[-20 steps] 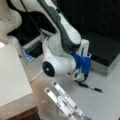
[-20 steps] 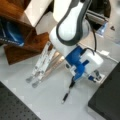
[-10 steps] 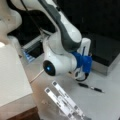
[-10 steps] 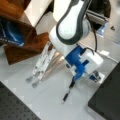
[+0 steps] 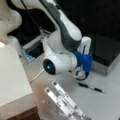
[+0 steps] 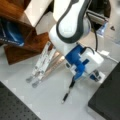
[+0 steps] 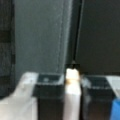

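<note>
Arm (image 5: 65, 37) barely shifted; jaws' grip unclear

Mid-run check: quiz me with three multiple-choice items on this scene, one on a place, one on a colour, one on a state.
1. In both front views, where is the pen from the metal stand?
A. To its left
B. To its right
C. On top of it

2. What colour is the mount on the arm's wrist?
A. Red
B. Green
C. Blue

3. How is the pen placed?
A. Lying flat on the table
B. Standing upright
C. Hanging off the table edge

Answers:
1 B: the pen is right of the stand, apart from it.
2 C: the mount above the gripper is blue.
3 A: the pen lies along the table, and the gripper is low by its upper end.
</note>
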Controlling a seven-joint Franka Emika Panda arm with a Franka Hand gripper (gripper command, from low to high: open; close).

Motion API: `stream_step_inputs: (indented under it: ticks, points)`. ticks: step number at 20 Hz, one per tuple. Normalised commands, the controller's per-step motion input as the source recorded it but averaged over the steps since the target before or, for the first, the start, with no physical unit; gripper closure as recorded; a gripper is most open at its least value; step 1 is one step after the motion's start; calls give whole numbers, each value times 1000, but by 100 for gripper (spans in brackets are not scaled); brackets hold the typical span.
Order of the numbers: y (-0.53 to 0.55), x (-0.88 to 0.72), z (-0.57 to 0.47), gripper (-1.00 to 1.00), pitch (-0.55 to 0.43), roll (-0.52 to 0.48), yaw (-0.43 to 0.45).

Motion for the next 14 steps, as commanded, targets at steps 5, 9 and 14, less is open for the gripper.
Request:
stream_step_inputs:
  ticks: [5, 9, 14]
  points:
    - [379, 81, 517, 100, 143, -130, -50]
    - [412, 55, 396, 100, 113, -167, -7]
    - [428, 49, 374, 100, 93, -218, 29]
